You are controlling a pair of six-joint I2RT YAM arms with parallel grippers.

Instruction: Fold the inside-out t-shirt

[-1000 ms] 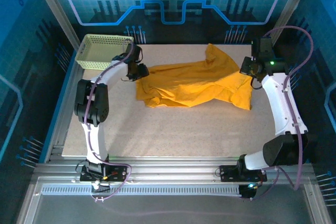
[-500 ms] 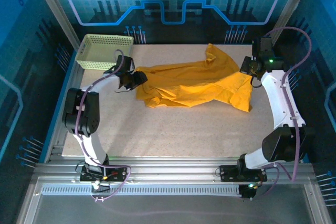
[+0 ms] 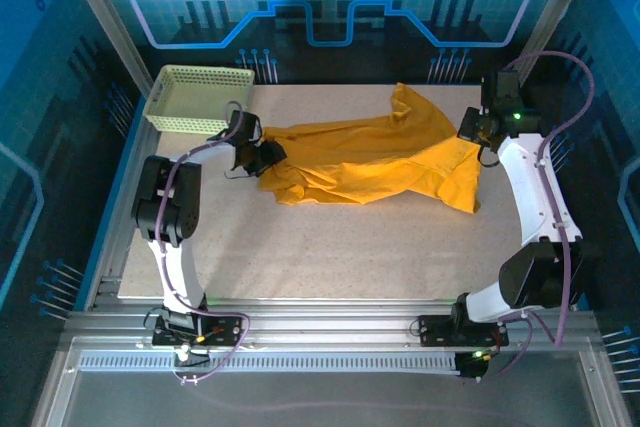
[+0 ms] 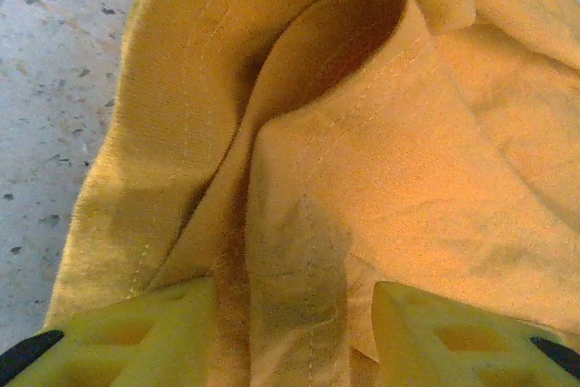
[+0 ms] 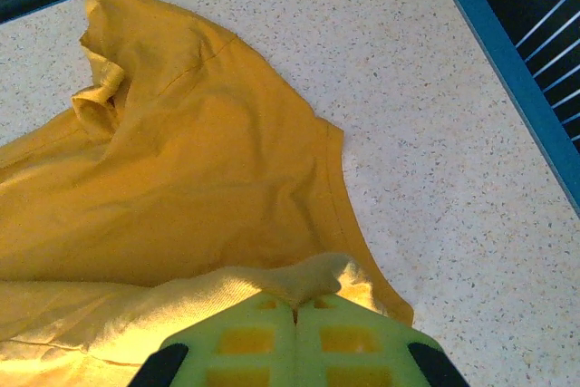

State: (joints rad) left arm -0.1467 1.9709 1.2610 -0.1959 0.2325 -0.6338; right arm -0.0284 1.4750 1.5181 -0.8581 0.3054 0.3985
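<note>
Right wrist: right gripper (image 5: 295, 307) pinches t-shirt (image 5: 181, 188) (crumpled).

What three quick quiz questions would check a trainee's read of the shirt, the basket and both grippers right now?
1. True or false: the right gripper is shut on an edge of the t-shirt.
2. Where does the basket stand? A) at the far-left corner of the table B) on the t-shirt C) beside the right arm's base
3. What lies between the fingers of the left gripper, which stand apart?
Key: 1 true; 2 A; 3 a fold of the t-shirt.
</note>
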